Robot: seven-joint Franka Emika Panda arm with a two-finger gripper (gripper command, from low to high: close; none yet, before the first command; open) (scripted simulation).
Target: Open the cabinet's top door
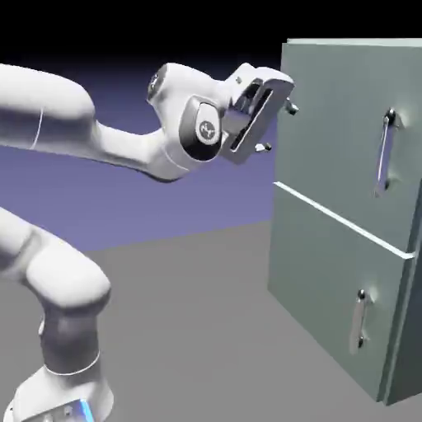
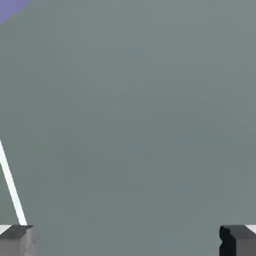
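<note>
While the top door [image 1: 338, 124], flat and matte grey-green, sits shut above the pale seam [image 1: 342, 216], its slim glossy handle [image 1: 384, 152] stands near one edge. Left of that door, the gripper [image 1: 277, 128] hovers spread wide, holding nothing.

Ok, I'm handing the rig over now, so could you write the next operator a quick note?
Gripper: open, nothing between its fingers, in front of the top door.
Top door: shut; its handle is over to the exterior view's right, not gripped.
Done: the arm is raised to the top door's level.
Left: reach the handle, grip it, pull the door open.
</note>
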